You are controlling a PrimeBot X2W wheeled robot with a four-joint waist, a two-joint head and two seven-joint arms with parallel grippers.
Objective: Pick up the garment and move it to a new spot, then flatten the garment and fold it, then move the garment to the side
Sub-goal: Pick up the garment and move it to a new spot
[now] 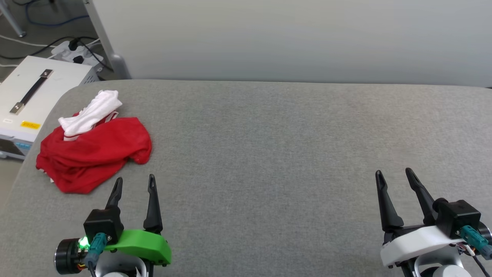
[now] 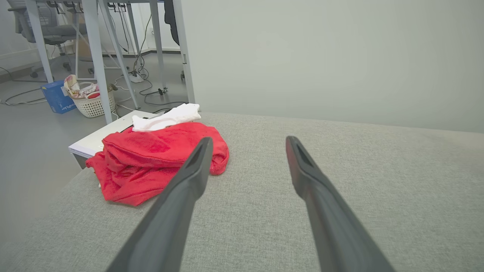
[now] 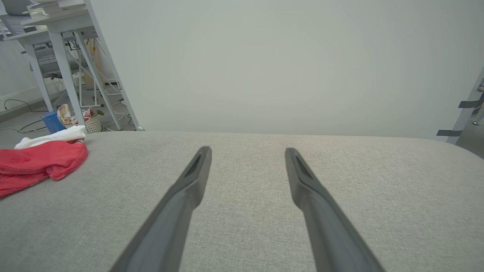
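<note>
The garment is a crumpled red T-shirt with a white sleeve bunched on top, lying near the far left corner of the grey padded table. In the left wrist view the garment sits just ahead and to the left of my fingers. It shows at the far left edge of the right wrist view too, garment. My left gripper is open with nothing in it, its tips a short way in front of the heap's near edge. My right gripper is open over bare fabric at the near right.
A white box with a black handle stands beside the table's left edge, with a power strip and cables behind it. A pale wall runs along the table's far side. On the floor are a laundry basket and table legs.
</note>
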